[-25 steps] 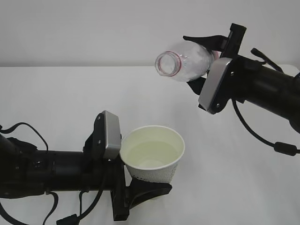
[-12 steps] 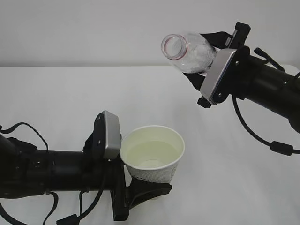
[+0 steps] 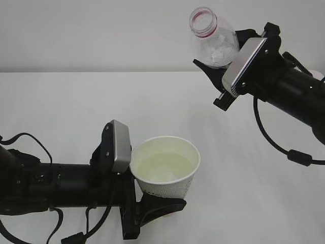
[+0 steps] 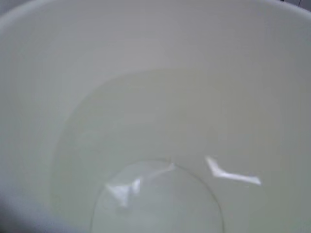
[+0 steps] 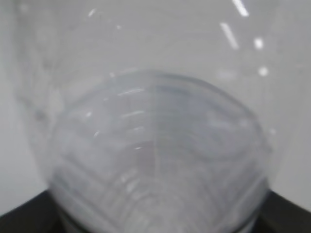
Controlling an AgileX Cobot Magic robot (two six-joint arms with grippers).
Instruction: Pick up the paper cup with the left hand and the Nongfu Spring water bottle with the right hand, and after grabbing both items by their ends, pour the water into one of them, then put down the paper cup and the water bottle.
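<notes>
My left gripper [image 3: 152, 197] is shut on the lower part of the white paper cup [image 3: 170, 189], holding it upright at the front of the exterior view. Clear water [image 3: 161, 169] lies in the cup. The left wrist view is filled by the cup's cream inside [image 4: 146, 73] and the water [image 4: 155, 199]. My right gripper [image 3: 223, 65] is shut on the base end of the clear, capless Nongfu Spring water bottle [image 3: 216, 44], high at the right. The bottle's red-ringed mouth points up and to the left, apart from the cup. In the right wrist view, the bottle [image 5: 155, 145] is a blur.
A white table [image 3: 76, 107] runs under both arms, with a pale wall behind it. Black cables hang from the right arm [image 3: 284, 86] and trail beside the left arm [image 3: 51, 185].
My right gripper has lifted and swung the bottle, turning its mouth from a level, leftward tilt to pointing upward. The left gripper and cup have stayed still.
</notes>
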